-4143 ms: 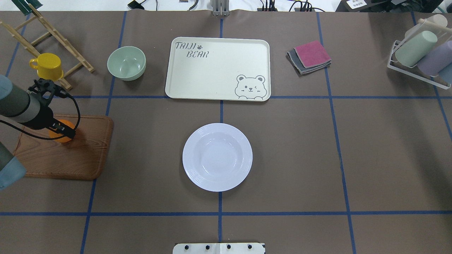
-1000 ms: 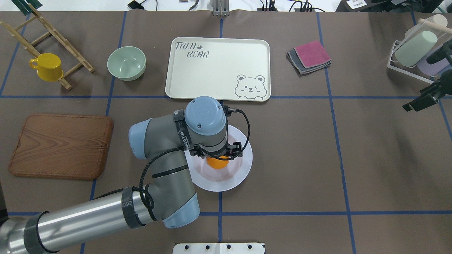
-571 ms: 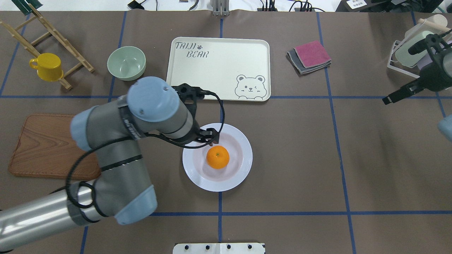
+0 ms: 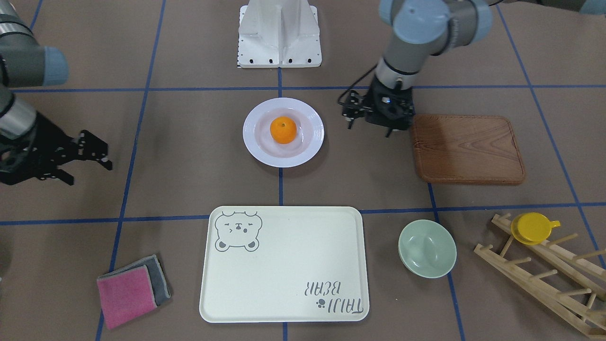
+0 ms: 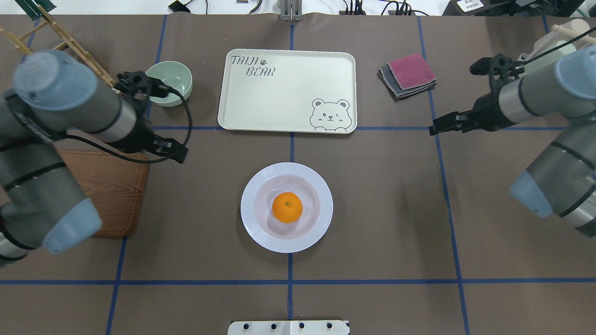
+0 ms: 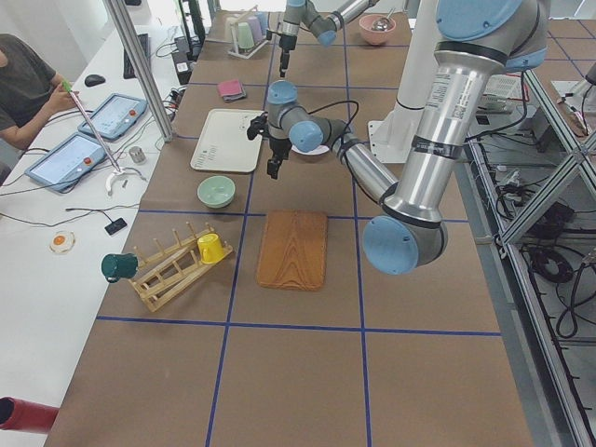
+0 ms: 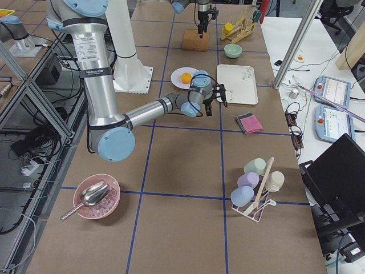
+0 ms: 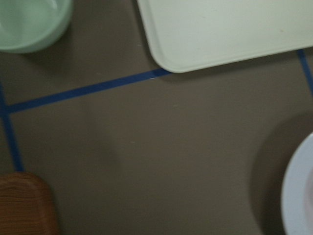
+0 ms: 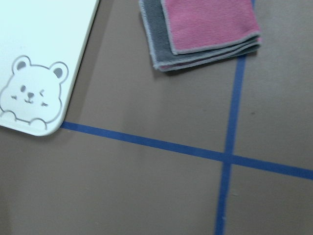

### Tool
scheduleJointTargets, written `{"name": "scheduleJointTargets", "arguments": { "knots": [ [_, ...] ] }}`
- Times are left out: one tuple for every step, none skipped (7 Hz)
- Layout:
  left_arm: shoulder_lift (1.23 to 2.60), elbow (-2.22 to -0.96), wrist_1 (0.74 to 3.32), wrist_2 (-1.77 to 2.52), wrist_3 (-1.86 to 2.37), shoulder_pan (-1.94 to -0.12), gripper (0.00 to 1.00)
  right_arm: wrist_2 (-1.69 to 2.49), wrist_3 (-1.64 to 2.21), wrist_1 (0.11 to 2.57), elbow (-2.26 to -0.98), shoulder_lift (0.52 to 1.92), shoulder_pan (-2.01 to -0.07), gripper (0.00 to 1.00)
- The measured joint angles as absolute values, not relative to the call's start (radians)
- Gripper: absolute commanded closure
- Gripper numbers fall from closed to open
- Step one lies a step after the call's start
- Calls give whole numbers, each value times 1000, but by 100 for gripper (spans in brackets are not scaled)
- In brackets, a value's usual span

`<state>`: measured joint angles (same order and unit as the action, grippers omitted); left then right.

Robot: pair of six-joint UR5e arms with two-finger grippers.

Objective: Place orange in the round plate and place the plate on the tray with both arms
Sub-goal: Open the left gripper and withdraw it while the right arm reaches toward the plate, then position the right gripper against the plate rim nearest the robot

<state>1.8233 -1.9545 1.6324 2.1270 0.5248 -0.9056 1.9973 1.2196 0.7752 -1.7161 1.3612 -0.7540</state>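
The orange (image 5: 287, 207) lies in the middle of the round white plate (image 5: 326, 209), on the table in front of the cream tray (image 5: 279, 93). The front-facing view shows the orange (image 4: 283, 130) in the plate (image 4: 315, 137), with nothing on the tray (image 4: 284, 265). My left gripper (image 5: 178, 152) hangs open and holds nothing, left of the plate, beside the wooden board. My right gripper (image 5: 433, 130) is open too, over the table right of the tray's near corner. The left wrist view catches the plate's rim (image 8: 301, 196) and a tray corner (image 8: 220, 29).
A pale green bowl (image 5: 167, 83) stands left of the tray, and a wooden board (image 5: 111, 195) lies at the left. Folded pink and grey cloths (image 5: 409, 74) lie right of the tray. A wooden rack with a yellow cup (image 4: 532, 227) is at the far left, a cup rack (image 7: 256, 182) at the right end.
The left gripper brought the orange from the board to the plate, let it go and drew back to the left. The right arm swung in from the right edge toward the tray.
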Motion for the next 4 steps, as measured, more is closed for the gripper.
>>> {"name": "scheduleJointTargets", "arguments": {
  "knots": [
    [1780, -1943, 1628, 2173, 375, -1003, 1, 1870, 1402, 693, -1728, 1342, -647, 1],
    [1761, -1911, 1625, 2208, 257, -1083, 1, 1721, 1535, 655, -1751, 1330, -527, 1],
    [1755, -1871, 1623, 2231, 163, -1146, 1, 1567, 1638, 622, -1770, 1320, -408, 2],
    [1753, -1842, 1622, 2241, 101, -1185, 1, 1457, 1723, 570, -1773, 1309, -324, 2]
  ]
}}
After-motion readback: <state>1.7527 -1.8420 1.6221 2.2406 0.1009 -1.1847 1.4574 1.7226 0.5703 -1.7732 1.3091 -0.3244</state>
